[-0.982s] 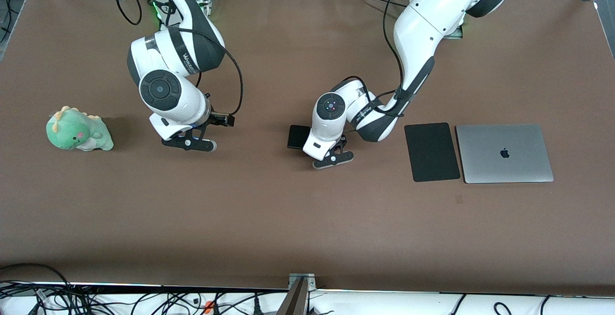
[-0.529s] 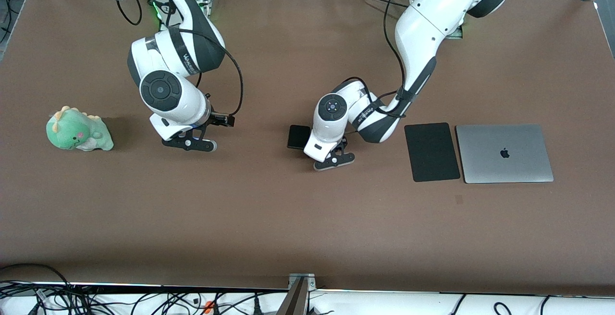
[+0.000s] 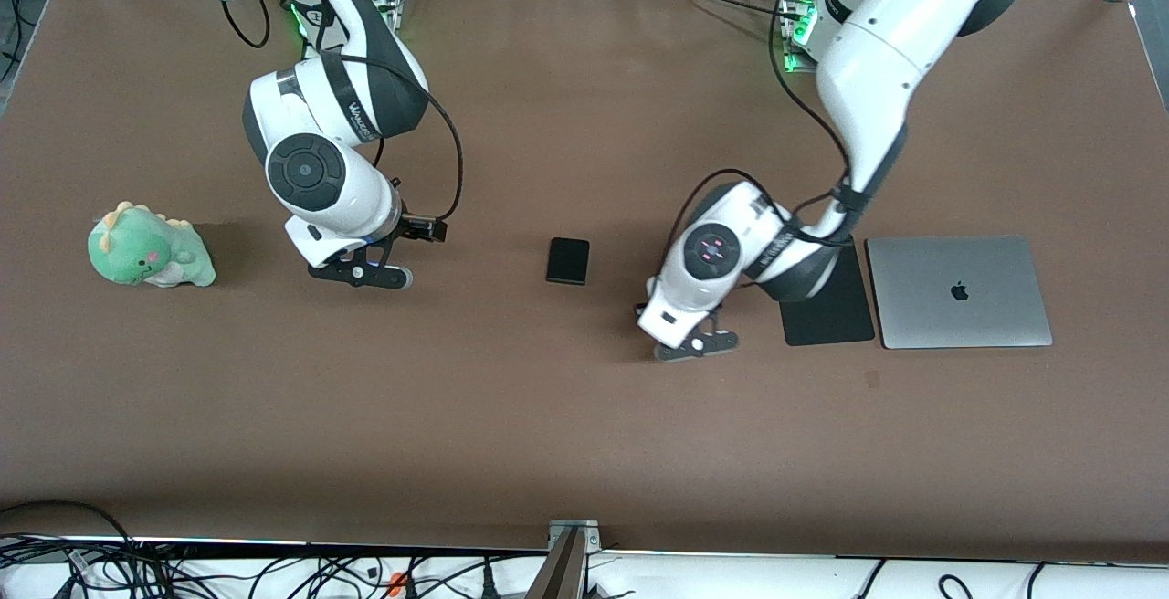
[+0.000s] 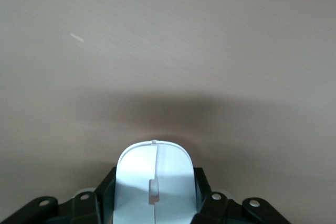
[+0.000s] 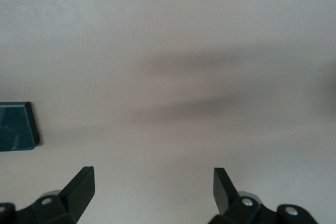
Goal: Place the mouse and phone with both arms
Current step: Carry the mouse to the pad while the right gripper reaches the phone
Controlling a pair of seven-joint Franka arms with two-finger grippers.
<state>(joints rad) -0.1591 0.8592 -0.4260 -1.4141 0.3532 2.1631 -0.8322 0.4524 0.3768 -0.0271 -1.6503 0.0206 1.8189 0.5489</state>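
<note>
1. Plush dinosaur (image 3: 149,247): a soft green toy near the bench (image 3: 566,435) edge at my right arm's end; no part of the task.
2. Right pincer (image 3: 360,274): waiting, high over bare bench beside the toy. My right wrist view shows both fingers (image 5: 80,184) spread wide with nothing between them.
3. Phone (image 3: 568,261): lies flat mid-bench, untouched, between my two pincers. I judge it stiff, thin and smooth; its long side edges are the place to pinch, since the flat face offers no purchase.
4. Left pincer (image 3: 696,345): clamped on the mouse (image 4: 154,184), over bare bench just beside the mouse pad's corner. The mouse is glossy, light and rounded, so I judge it liable to slip. My left wrist view shows the fingers on its two flanks, the centre line running between them.
5. Mouse pad (image 3: 829,311): flat black sheet, partly under my left arm, toward that arm's end.
6. Laptop (image 3: 957,291): closed, just beside the pad.
7. Containers: none in view.
</note>
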